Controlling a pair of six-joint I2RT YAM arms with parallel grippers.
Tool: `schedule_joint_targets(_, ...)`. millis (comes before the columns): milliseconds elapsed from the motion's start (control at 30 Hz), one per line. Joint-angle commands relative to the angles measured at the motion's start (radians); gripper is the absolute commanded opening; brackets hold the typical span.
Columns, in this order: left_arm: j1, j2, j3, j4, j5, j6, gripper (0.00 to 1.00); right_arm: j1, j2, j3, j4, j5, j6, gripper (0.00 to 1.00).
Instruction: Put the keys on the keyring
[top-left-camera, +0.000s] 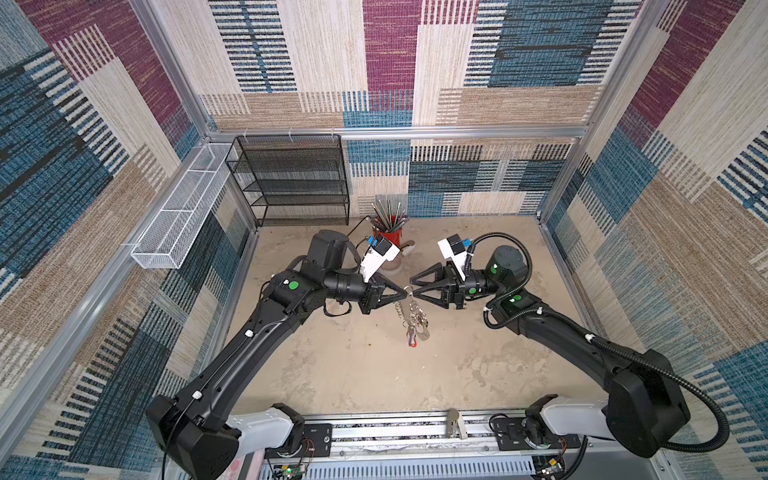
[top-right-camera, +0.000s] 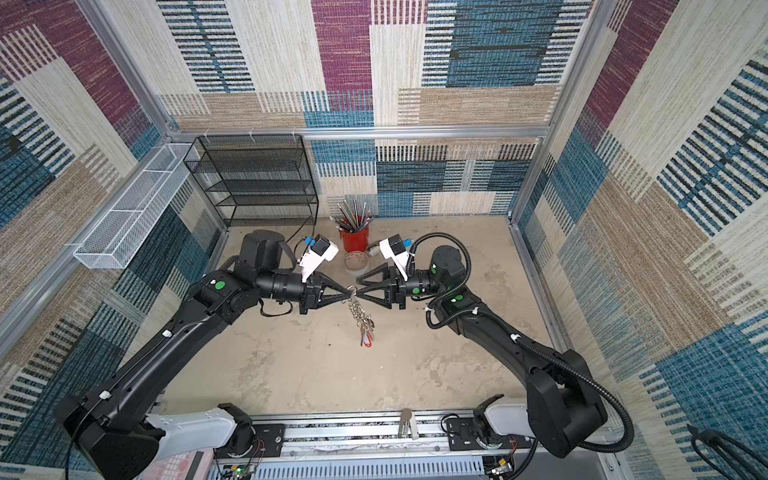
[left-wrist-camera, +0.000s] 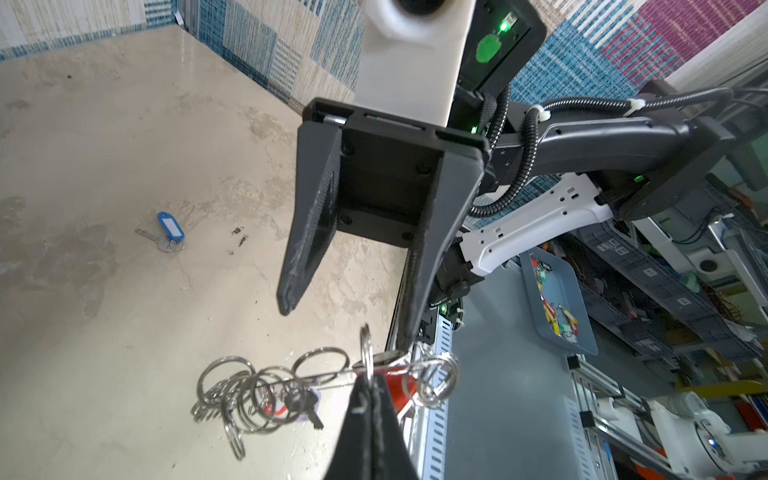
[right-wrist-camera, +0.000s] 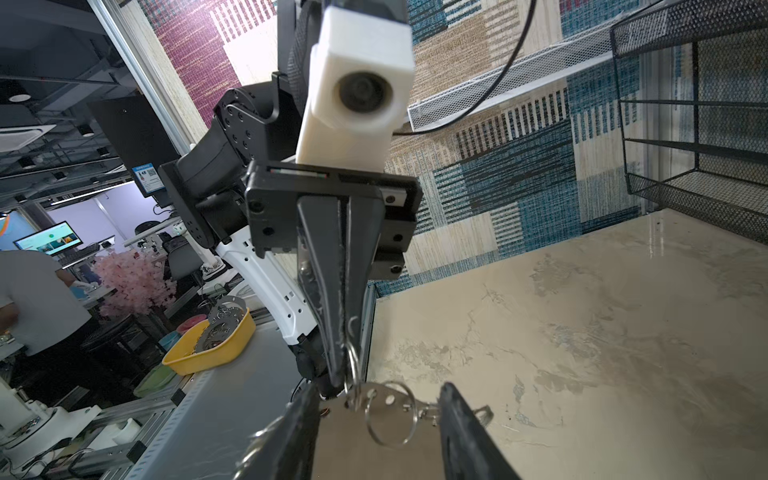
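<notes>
Clenched tight, my left fingers (top-left-camera: 399, 295) pinch the top of the keyring (top-left-camera: 405, 311), which hangs in the air just on my side of the red cup (top-left-camera: 390, 237). My right fingers (top-left-camera: 420, 299) stand released, tips close beside that same top edge, and both top views show a red-tagged key (top-left-camera: 412, 341) dangling lowest among the rings. From my left wrist, the plate shows edge-on at my closed tips with its split rings bunched and slack. I judge the load light but swingy, the metal stiff and slick. A blue-tagged key (left-wrist-camera: 168, 230) lies flat on the surface (left-wrist-camera: 104, 124); I cannot place it against the red cup from here. From my right wrist, one ring sits between my parted fingers, touching neither as far as I can tell. I would take the plate by its flat face, not by a ring. The loose key I would lift by its thicker plastic tag, since the thin blade hugs the surface.
</notes>
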Motion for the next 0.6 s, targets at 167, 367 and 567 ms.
schedule_joint_targets(167, -0.002, 0.056, 0.079, -0.144, 0.010, 0.115, 0.00, 0.019, 0.016, 0.003, -0.027, -0.008, -0.039, 0.44)
schedule_joint_targets(367, -0.006, 0.079, 0.099, -0.172, 0.019, 0.138, 0.00, 0.032, 0.027, 0.017, -0.051, 0.001, -0.060, 0.33)
schedule_joint_targets(567, -0.007, 0.094, 0.104, -0.185, 0.019, 0.148, 0.00, 0.033, 0.037, 0.018, -0.050, 0.006, -0.059, 0.10)
